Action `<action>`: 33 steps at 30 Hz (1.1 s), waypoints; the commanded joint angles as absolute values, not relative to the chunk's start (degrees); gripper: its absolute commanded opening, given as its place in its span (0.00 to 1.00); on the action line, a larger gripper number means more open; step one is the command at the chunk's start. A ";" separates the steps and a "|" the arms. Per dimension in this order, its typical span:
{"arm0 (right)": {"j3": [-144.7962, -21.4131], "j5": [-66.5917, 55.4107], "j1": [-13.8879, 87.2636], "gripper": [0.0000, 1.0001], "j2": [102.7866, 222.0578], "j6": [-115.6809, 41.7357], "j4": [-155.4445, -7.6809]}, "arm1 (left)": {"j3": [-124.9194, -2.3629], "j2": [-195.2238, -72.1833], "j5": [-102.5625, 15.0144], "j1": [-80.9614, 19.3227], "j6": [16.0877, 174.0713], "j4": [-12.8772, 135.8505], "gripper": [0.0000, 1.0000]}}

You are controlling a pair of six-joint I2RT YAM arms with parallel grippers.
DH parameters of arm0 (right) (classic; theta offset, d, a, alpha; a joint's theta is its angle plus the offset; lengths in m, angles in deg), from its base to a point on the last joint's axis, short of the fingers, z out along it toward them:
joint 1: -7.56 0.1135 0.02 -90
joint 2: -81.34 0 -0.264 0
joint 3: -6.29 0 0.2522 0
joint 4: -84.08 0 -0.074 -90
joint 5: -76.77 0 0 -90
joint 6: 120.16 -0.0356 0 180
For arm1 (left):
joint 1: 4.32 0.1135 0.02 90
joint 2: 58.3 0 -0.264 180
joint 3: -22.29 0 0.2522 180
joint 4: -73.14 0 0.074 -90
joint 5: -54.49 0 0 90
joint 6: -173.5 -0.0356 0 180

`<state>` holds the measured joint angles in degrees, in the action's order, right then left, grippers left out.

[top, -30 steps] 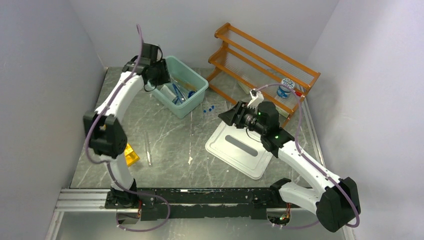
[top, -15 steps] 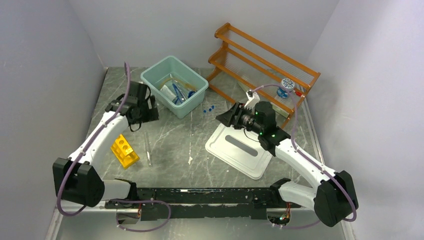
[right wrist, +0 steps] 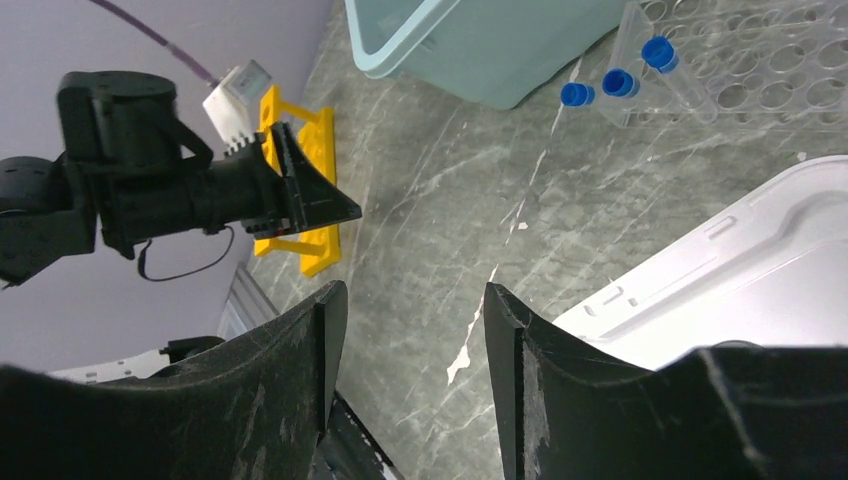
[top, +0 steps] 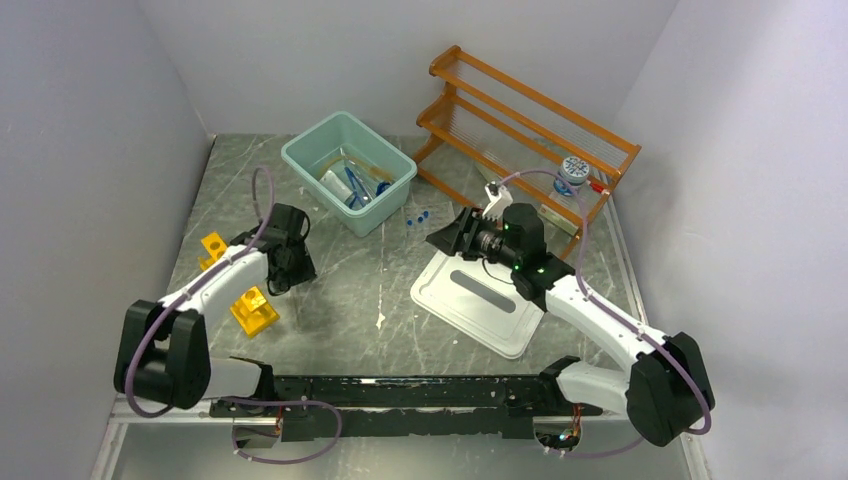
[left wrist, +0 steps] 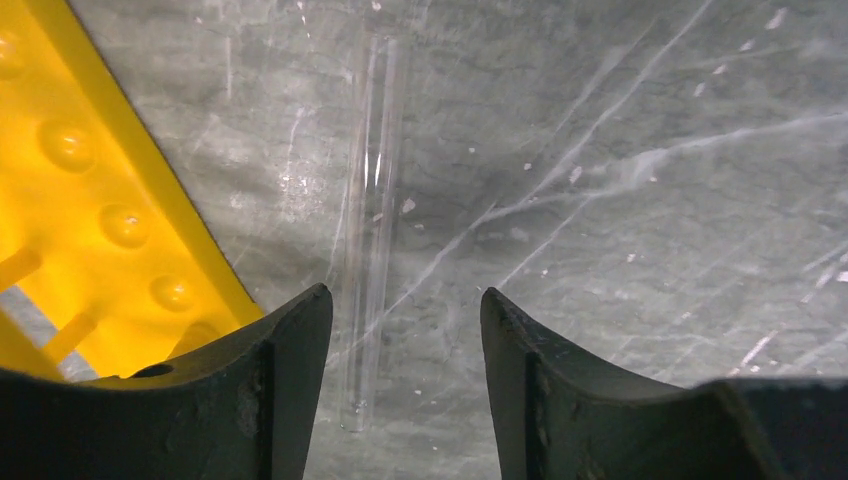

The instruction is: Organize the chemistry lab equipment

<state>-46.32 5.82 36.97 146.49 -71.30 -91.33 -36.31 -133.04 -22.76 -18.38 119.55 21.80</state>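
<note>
My left gripper [left wrist: 405,310] is open and empty, low over the table, its jaws astride the near end of a clear glass tube [left wrist: 370,220] that lies flat. The yellow holed rack [left wrist: 100,220] lies just left of the tube. In the top view the left gripper [top: 293,268] is beside the rack [top: 245,305]. My right gripper [top: 441,238] is open and empty above the table, right of several blue-capped vials [top: 417,217]. In the right wrist view the gripper [right wrist: 405,300] faces those vials [right wrist: 620,80], which sit in a clear holed rack.
A teal bin [top: 392,195] at the back holds blue goggles, tubing and other items. A white tray [top: 480,300] lies under the right arm. The orange shelf [top: 530,110] at the back right carries a small jar [top: 573,172].
My left arm has swung from the teal bin down and toward the front left, and its open gripper now sits over the glass tube. The right gripper edged slightly left.
</note>
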 commanded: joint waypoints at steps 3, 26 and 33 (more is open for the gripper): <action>-46.44 5.20 38.36 0.56 147.03 -71.55 -92.45 | -33.07 -135.90 -24.70 -18.12 121.95 26.98 0.59; -46.98 3.21 40.78 0.55 146.74 -71.42 -91.16 | -29.34 -136.74 -24.96 -18.03 122.90 30.01 0.23; -46.50 4.68 41.78 0.59 147.12 -70.38 -92.66 | -29.66 -131.64 -29.13 -18.12 120.95 32.54 0.20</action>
